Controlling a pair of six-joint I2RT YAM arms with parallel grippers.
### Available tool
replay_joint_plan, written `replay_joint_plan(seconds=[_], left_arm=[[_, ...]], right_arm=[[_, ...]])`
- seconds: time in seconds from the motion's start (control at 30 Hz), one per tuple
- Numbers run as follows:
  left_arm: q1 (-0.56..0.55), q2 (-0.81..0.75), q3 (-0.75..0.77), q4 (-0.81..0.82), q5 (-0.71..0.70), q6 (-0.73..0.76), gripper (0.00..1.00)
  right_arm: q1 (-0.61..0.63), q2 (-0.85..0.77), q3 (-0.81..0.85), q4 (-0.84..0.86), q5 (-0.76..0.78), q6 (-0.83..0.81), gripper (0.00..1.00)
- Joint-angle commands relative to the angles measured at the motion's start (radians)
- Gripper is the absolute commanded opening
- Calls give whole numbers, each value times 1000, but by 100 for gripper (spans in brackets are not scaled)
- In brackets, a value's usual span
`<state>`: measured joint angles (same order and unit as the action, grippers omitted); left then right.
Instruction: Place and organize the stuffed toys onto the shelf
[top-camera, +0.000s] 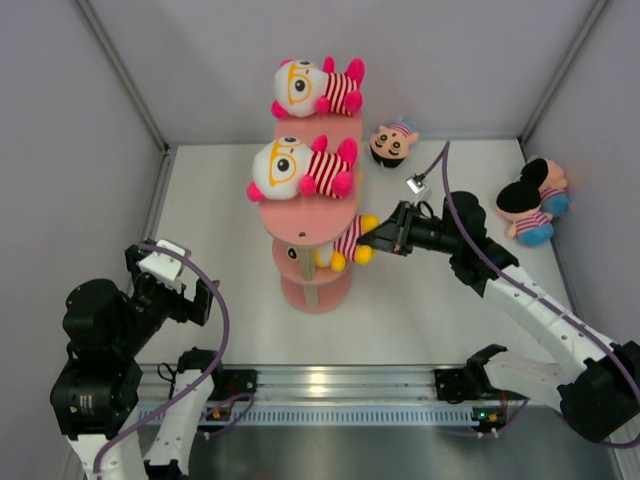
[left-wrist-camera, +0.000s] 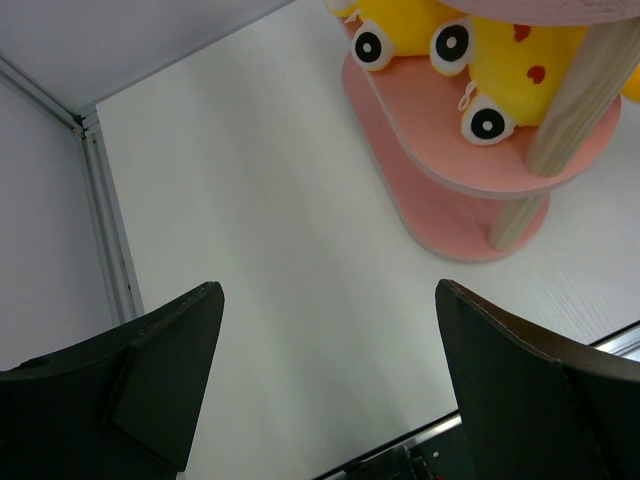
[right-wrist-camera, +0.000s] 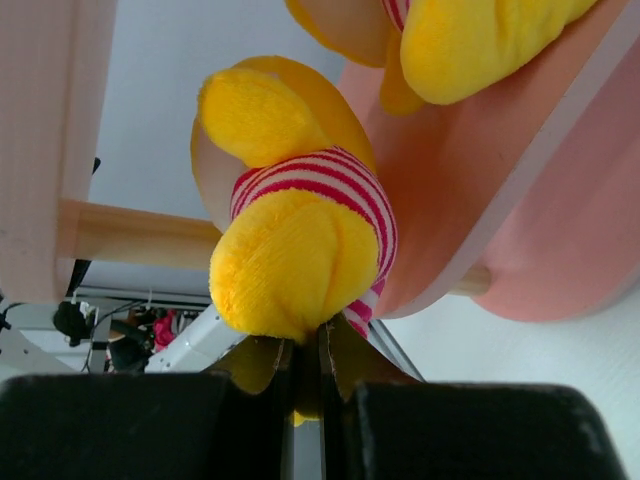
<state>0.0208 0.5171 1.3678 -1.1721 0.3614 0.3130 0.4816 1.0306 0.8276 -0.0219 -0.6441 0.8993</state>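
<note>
The salmon-pink shelf stands mid-table. A white-faced doll with orange glasses lies on its top tier, and another white-faced doll lies in front of it on the same tier. My right gripper is shut on a yellow bear in a striped shirt that rests on the lower tier, shown close in the right wrist view. Two yellow toys lie on that tier in the left wrist view. My left gripper is open and empty over bare table, left of the shelf.
A black-haired doll lies on the table right of the shelf. Two black-haired dolls lie together at the right wall. Grey walls enclose the table. A metal rail runs along the front edge.
</note>
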Motion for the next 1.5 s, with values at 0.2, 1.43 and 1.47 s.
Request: replay_joint_plan(seconds=[0.2, 1.43, 1.47], left_arm=[[4, -5, -18, 40, 7, 3, 93], [4, -9, -38, 38, 20, 15, 93], [4, -9, -36, 38, 21, 15, 93]], right_arm=[[94, 123, 62, 197, 35, 62, 0], [114, 95, 200, -196, 227, -223, 99], [114, 82, 232, -257, 233, -264, 99]])
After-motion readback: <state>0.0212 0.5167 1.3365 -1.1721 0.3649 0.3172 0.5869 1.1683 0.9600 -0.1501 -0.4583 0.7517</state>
